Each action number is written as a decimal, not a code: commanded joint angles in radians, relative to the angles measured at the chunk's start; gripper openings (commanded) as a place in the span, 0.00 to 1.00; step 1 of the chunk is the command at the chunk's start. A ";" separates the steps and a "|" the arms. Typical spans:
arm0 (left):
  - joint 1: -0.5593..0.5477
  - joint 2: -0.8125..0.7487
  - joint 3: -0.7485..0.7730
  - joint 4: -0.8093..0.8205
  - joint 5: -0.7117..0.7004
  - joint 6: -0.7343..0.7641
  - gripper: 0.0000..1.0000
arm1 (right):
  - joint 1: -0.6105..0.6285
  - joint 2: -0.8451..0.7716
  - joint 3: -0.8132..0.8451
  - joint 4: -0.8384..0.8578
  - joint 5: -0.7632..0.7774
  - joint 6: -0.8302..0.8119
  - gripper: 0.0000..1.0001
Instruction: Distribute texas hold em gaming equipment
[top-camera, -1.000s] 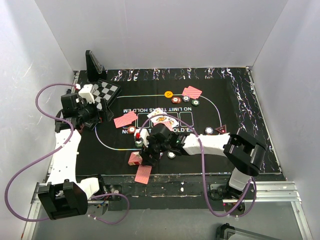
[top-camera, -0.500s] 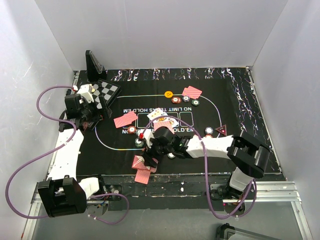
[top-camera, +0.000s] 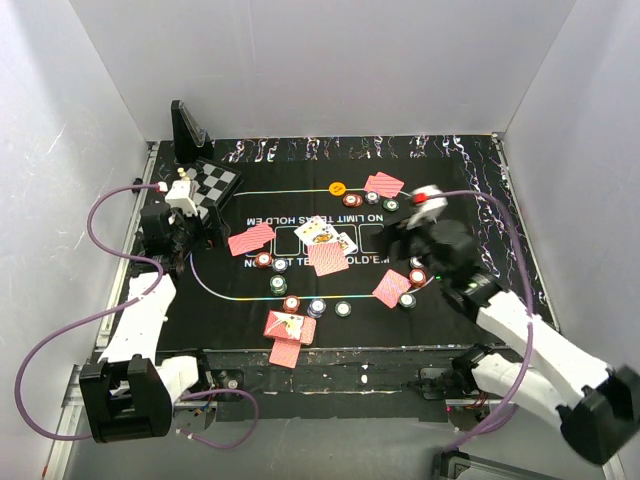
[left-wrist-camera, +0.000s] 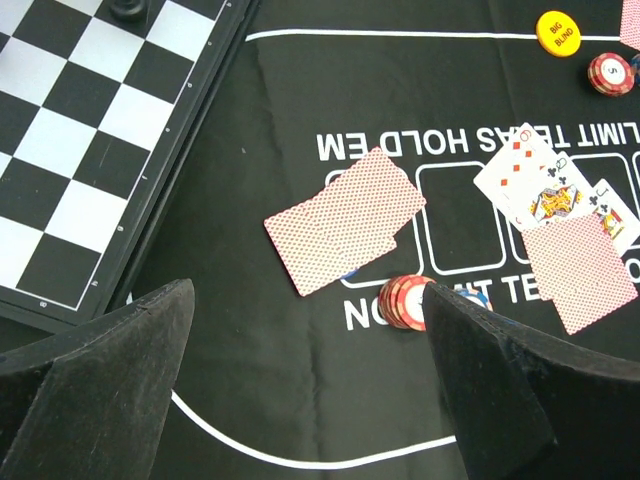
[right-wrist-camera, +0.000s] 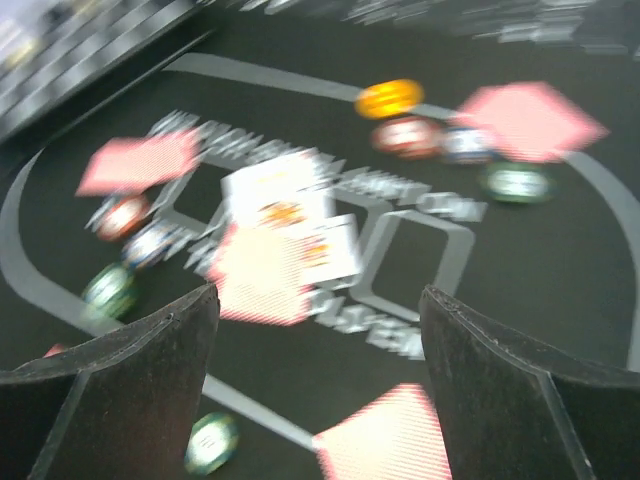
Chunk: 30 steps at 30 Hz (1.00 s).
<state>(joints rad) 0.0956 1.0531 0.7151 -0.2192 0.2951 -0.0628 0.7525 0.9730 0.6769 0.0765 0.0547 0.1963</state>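
My left gripper (left-wrist-camera: 308, 290) is spread wide, its two matte black fingers touching nothing. It hangs over the black printed mat (left-wrist-camera: 250, 380), on the near side of the white lettering (left-wrist-camera: 420, 145). Left of the lettering lies the chessboard (left-wrist-camera: 90, 130), flat, glossy and hard-edged. Just nearer than the lettering sit two overlapped red-pink-backed cards (left-wrist-camera: 345, 220), thin rectangles with a fine dotted pattern. A small stack of ridged red chips (left-wrist-camera: 405, 300) sits just off their near edge. Right of those, face-up cards (left-wrist-camera: 545, 185) fan out with a face-down card (left-wrist-camera: 580, 270) overlapping them. Beyond the lettering's middle lies the round yellow disc (left-wrist-camera: 556, 30). My right gripper (right-wrist-camera: 318, 295) is spread just as wide and holds nothing, off the lettering's right end. Its view is blurred, but a green chip (right-wrist-camera: 515, 182) and a pink card (right-wrist-camera: 525, 120) show beyond.
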 joint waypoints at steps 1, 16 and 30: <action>-0.002 0.024 -0.016 0.138 -0.010 0.023 0.98 | -0.289 -0.161 -0.080 -0.023 0.210 0.068 0.88; -0.004 0.200 -0.112 0.515 -0.071 0.001 0.98 | -0.676 0.108 -0.131 0.218 0.513 -0.049 0.88; 0.015 0.369 -0.222 0.858 0.077 0.075 0.98 | -0.734 0.299 -0.244 0.555 0.438 -0.003 0.91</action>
<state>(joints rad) 0.0982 1.4525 0.5617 0.4149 0.2901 0.0143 0.0364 1.2621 0.4587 0.4793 0.4946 0.1734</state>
